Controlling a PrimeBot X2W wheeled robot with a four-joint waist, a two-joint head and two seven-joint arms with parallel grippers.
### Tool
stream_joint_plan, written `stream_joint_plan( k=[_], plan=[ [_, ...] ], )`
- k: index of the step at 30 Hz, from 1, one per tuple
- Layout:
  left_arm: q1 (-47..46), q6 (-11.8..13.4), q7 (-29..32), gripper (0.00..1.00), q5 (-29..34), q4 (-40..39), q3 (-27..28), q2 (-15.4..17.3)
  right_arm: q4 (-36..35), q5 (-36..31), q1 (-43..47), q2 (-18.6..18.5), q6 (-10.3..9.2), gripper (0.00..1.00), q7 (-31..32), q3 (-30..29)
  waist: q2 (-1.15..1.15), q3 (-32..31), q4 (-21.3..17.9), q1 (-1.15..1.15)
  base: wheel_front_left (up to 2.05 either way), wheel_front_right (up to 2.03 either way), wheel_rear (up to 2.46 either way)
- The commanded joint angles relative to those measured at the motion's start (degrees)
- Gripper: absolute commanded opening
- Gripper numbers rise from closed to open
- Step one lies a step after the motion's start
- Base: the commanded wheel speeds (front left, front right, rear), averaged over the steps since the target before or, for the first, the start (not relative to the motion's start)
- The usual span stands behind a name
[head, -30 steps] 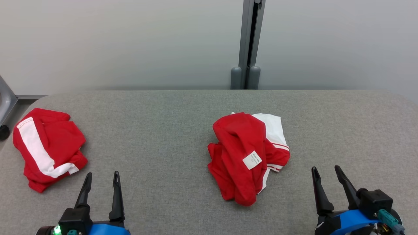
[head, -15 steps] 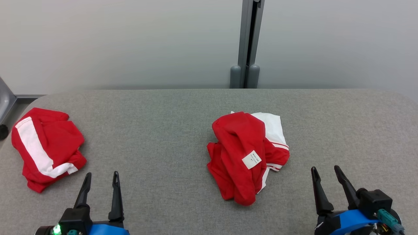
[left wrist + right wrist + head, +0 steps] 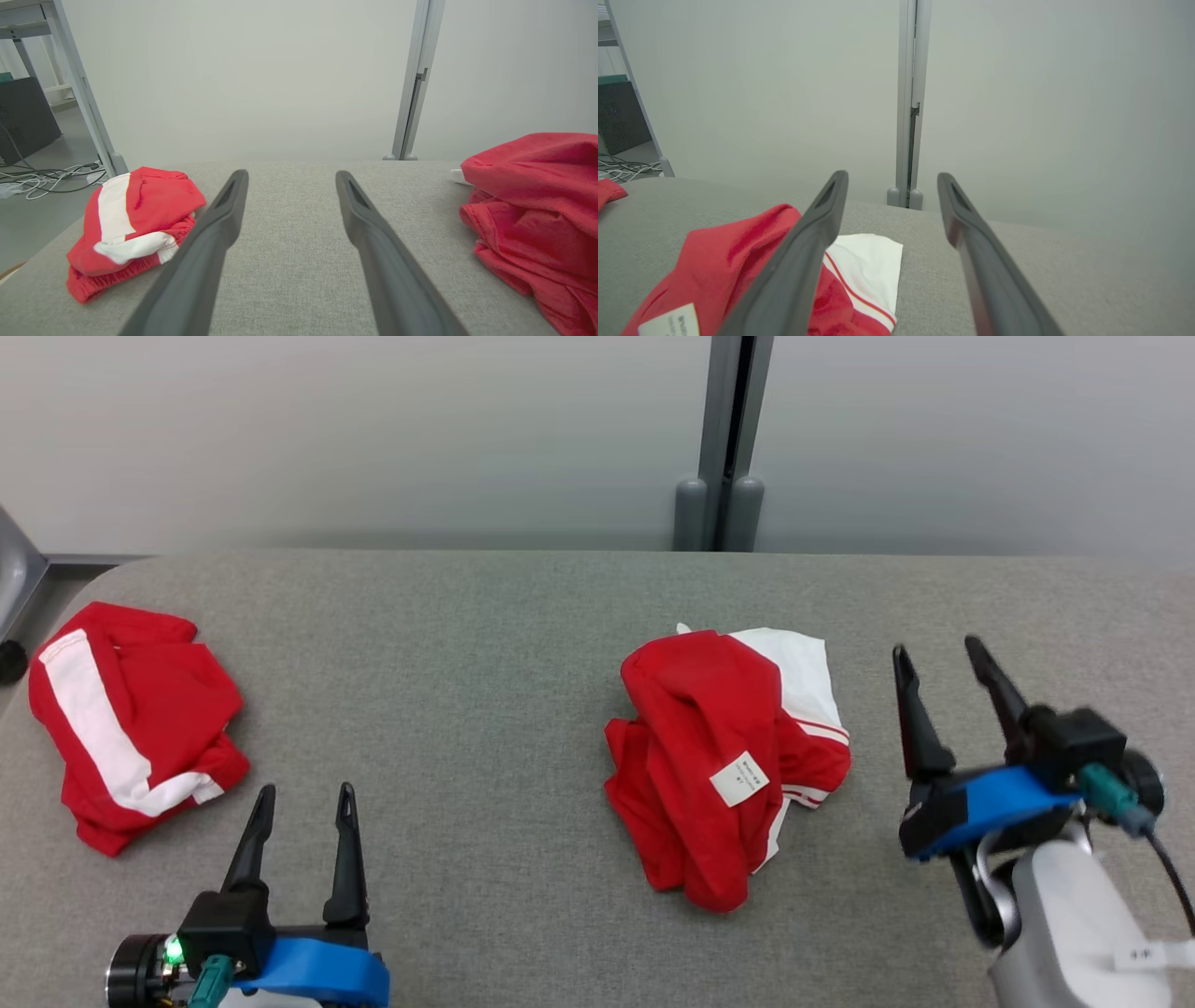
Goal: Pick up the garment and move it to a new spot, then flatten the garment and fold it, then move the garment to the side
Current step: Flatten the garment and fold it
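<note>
A: What's by the table's (image 3: 485, 644) left edge?

B: A red garment with a white stripe (image 3: 131, 723), bunched up. Right of it, near the front edge, is the left gripper (image 3: 306, 791), fingers spread wide, holding nothing.

A: And the piece to fold?

B: The crumpled red-and-white garment (image 3: 709, 756) lies mid-table, white label (image 3: 740, 777) up. Just right of it is the right gripper (image 3: 937, 647), fingers equally wide apart, empty, clear of the cloth.

Grey fabric-covered table (image 3: 504, 616) carries a crumpled red bundle (image 3: 159, 709) with a white stripe near its left edge; behind the far edge a grey post (image 3: 726, 429) stands between pale wall panels (image 3: 373, 429), with loose cables (image 3: 42, 179) and a dark cabinet (image 3: 23, 116) on the floor beyond the left edge.
</note>
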Motion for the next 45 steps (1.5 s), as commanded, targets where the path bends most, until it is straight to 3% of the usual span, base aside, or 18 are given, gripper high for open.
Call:
stream_joint_plan(
  k=[1, 9, 12, 20, 29, 33, 34, 35, 36, 40, 45],
  plan=[
    [-1.9, -0.3, -0.2, 1.00, 0.5, 0.0, -0.4, -0.1, 1.3, -0.7, -4.6, -1.6, 0.02, 1.00, 0.5, 0.6, -0.01, 2.0, 1.6, 0.00, 0.00, 0.00, 0.00],
    [-5.5, -0.3, -0.2, 1.00, 0.8, -1.1, -1.1, -1.2, 10.8, -1.6, -19.6, -7.0, 0.02, 1.00, 4.5, 2.9, -0.01, 7.2, 5.0, 0.00, 0.00, 0.00, 0.00],
    [-7.4, -0.1, -0.2, 1.00, 0.5, -2.0, -1.3, -1.6, 18.7, -0.6, -26.2, -9.5, 0.02, 1.00, 5.7, 4.7, -0.01, 10.0, 6.8, 0.00, 0.00, 0.00, 0.00],
    [-9.8, 0.5, -0.2, 1.00, -0.1, -3.9, -3.3, -2.4, 32.0, 0.6, -32.6, -13.3, 0.02, 1.00, 6.5, 7.5, -0.01, 14.1, 10.0, 0.00, 0.00, 0.00, 0.00],
    [-10.7, 1.8, -0.2, 1.00, -1.0, -4.7, -4.7, -2.6, 43.6, 2.8, -35.6, -14.7, 0.02, 1.00, 6.8, 9.8, -0.01, 16.8, 11.5, 0.00, 0.00, 0.00, 0.00],
    [-10.9, 2.1, -0.2, 1.00, -1.6, -4.8, -4.8, -2.6, 46.5, 5.2, -35.3, -13.1, 0.02, 1.00, 6.1, 10.2, -0.01, 16.9, 11.4, 0.00, 0.00, 0.00, 0.00],
    [-10.9, 2.2, -0.2, 1.00, -1.7, -4.8, -4.9, -2.6, 46.9, 5.6, -35.2, -12.8, 0.02, 0.49, 6.0, 10.5, -0.01, 16.8, 11.3, 0.00, 0.00, 0.00, 0.00],
    [-10.9, 2.3, -0.2, 1.00, -1.8, -4.7, -4.9, -2.6, 47.2, 6.0, -35.1, -12.5, 0.02, 0.13, 5.6, 10.8, -0.01, 16.7, 11.2, 0.00, 0.00, 0.00, 0.00],
    [-10.9, 2.4, -0.2, 1.00, -1.9, -4.6, -4.8, -2.6, 47.3, 6.7, -35.1, -12.1, 0.02, 0.00, 5.2, 11.2, -0.01, 16.6, 11.0, 0.00, 0.00, 0.00, 0.00],
    [-10.7, 2.2, -0.2, 1.00, -1.8, -4.0, -4.6, -2.6, 47.3, 8.8, -35.4, -12.2, 0.02, 0.00, 3.3, 12.6, -0.01, 15.8, 10.3, 0.00, 0.00, 0.00, 0.00],
    [-9.4, 2.0, -0.2, 1.00, -1.6, -3.5, -3.9, -2.6, 46.7, 11.4, -33.7, -15.0, 0.02, 0.00, 0.4, 13.2, -0.01, 13.2, 9.5, 0.00, 0.00, 0.00, 0.00]
  ],
)
